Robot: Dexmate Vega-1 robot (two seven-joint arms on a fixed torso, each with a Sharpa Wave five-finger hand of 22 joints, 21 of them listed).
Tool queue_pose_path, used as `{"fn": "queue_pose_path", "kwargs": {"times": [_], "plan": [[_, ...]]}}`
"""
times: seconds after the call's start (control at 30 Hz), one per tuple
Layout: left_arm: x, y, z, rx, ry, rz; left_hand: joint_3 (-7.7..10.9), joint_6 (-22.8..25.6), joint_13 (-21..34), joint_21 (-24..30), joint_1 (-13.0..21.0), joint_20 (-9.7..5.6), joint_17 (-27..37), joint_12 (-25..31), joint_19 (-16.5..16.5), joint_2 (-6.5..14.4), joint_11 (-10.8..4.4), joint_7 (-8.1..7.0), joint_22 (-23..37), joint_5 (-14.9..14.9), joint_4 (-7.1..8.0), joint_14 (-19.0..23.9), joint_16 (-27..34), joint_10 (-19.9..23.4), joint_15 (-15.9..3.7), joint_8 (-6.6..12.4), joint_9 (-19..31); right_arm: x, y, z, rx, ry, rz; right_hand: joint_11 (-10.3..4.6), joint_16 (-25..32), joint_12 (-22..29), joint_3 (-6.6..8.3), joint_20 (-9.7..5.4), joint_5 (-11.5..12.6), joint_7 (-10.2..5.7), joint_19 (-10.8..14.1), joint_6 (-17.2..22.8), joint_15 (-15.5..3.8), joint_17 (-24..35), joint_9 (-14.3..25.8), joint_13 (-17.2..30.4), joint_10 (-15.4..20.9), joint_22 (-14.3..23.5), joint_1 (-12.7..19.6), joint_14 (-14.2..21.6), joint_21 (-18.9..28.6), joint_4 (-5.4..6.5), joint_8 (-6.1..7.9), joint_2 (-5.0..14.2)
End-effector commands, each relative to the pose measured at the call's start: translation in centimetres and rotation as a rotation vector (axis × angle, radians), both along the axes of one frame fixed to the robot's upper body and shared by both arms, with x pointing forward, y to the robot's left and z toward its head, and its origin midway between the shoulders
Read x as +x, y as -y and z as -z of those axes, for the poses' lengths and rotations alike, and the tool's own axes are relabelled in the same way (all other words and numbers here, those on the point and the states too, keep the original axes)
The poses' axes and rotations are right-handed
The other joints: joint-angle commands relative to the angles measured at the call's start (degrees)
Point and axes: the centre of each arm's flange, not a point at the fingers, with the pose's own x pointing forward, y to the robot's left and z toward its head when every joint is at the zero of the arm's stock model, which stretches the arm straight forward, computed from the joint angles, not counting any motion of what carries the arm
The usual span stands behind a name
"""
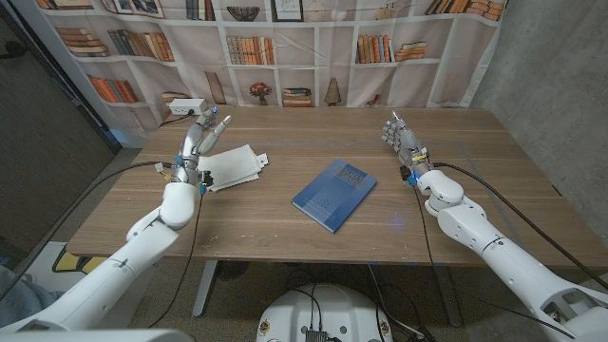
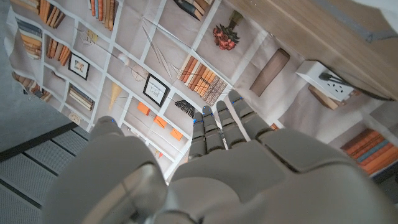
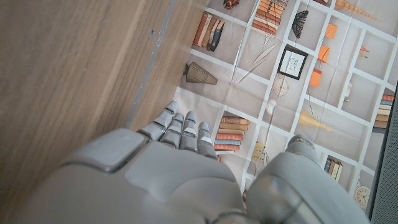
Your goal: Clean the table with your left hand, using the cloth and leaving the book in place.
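- The left hand (image 1: pixel 201 136) is at the table's (image 1: pixel 285 237) left side, fingers spread and holding nothing, just beside the white cloth (image 1: pixel 231 167); whether it touches the cloth is unclear.
- A blue book (image 1: pixel 333 195) lies mid-table.
- The right hand (image 1: pixel 403 139), fingers straight and together, holds nothing, well apart from the book.

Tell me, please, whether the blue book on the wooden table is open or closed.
Closed: the blue rectangular book lies flat on the wooden table with its cover facing up and no pages showing.

Matt wood table (image 1: pixel 285 228); glossy blue book (image 1: pixel 333 195); white cloth (image 1: pixel 234 166).
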Motion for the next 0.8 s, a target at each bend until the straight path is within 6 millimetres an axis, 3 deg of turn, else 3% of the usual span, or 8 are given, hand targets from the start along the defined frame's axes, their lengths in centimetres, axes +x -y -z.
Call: {"fn": "queue_pose_path", "kwargs": {"times": [0.03, 0.8], "plan": [[-4.18, 0.30, -0.93, 0.221, -0.005, -0.390, 0.17, 0.69, 0.19, -0.18, 1.07, -0.10, 0.06, -0.05, -0.31, 0.08, -0.61, -0.44, 0.25, 0.39, -0.39, 0.32, -0.18, 0.46, -0.64, 0.44, 0.08, -0.29, 0.17, 0.14, -0.012, -0.017, 0.004, -0.05, 0.35, 0.34, 0.17, 0.12, 0.34, -0.30, 0.38, 0.25, 0.17, 0.03, 0.19, 0.13, 0.29, 0.29, 0.38, 0.34, -0.22, -0.26, 0.21, 0.19], [-4.35, 0.37, -1.60, 0.297, -0.056, -0.459, 0.64, 1.65, 0.21, -0.57, 2.85, -0.55, 0.05, -0.33, -0.44, 0.73, -1.02, 0.06, 0.25, 0.66, -1.12, 0.78, -0.47, 1.03, -0.78, 0.30, 0.10, -0.04, 0.38, 0.49, -0.010, -0.035, 0.007, 0.04, 0.38, 0.42, 0.11, 0.26, 0.30, -0.40, 0.80, 0.22, 0.25, 0.02, 0.21, 0.14, 0.53, 0.31, 0.57, 0.72, -0.68, -0.42, 0.23, 0.46]]}}
